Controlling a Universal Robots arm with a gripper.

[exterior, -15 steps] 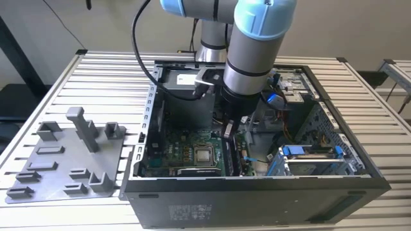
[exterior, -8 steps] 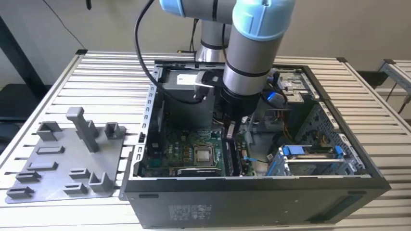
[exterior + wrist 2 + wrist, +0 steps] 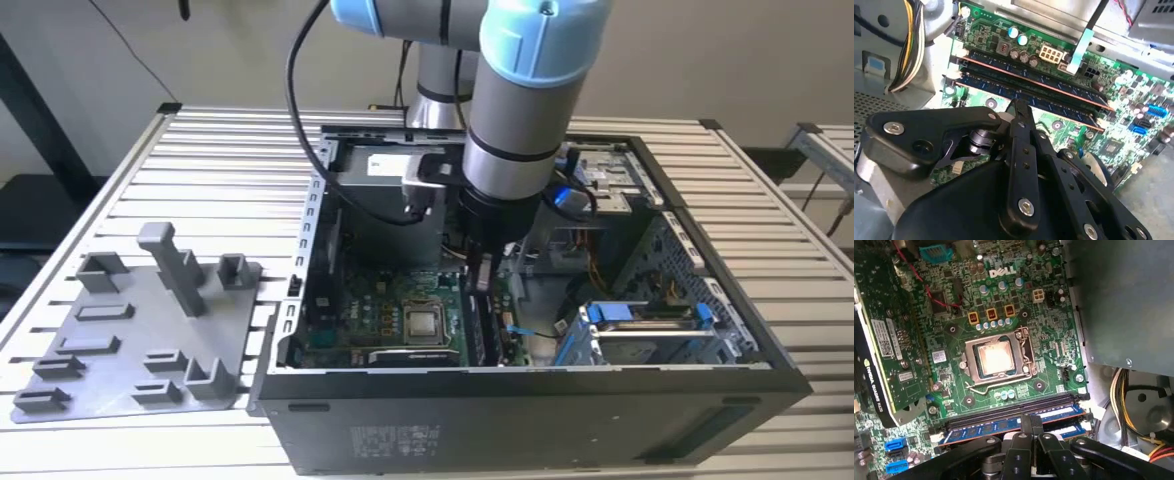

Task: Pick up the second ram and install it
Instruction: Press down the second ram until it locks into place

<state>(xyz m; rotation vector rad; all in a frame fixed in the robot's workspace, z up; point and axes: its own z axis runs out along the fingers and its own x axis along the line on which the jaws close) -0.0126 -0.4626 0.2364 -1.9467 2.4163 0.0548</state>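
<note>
Reaching down into an open computer case [image 3: 534, 385] laid on its side on the slatted bench [image 3: 747, 180], with the claw [image 3: 478, 275] low over the green motherboard [image 3: 360, 330]. Seen in the second wrist view as a black claw [image 3: 1018, 106] clenched, tips drawn together and gripping nothing between them. Touching, with those tips, the top edge of the second ram [image 3: 986, 88].

Seated on edge in its slot, that stick, flat faces upright and long axis lying along the slot, parallel to the board. Running just beside and parallel to another memory stick [image 3: 1044, 82] with a copper-coloured edge, one slot further from the claw. Pointing, at one end, toward white latch tabs [image 3: 954, 75] near a bundle of yellow and black cables [image 3: 906, 55]; at the other, toward blue connectors [image 3: 1156, 110] at the board's edge. Hard to tell whether pressed fully home.

In the first wrist view, claw tips [image 3: 1031, 422] down at the blue sticks, beside two vacant black slots [image 3: 1009, 410] lying parallel. Beyond those, a bare processor [image 3: 996, 357] in its metal socket frame, and a graphics card [image 3: 884, 350] standing on edge.

In the exterior view, well apart on the exterior view's left, a grey plastic fixture tray [image 3: 120, 350] with a tall grey post [image 3: 171, 265], resting on the bench outside the case.
</note>
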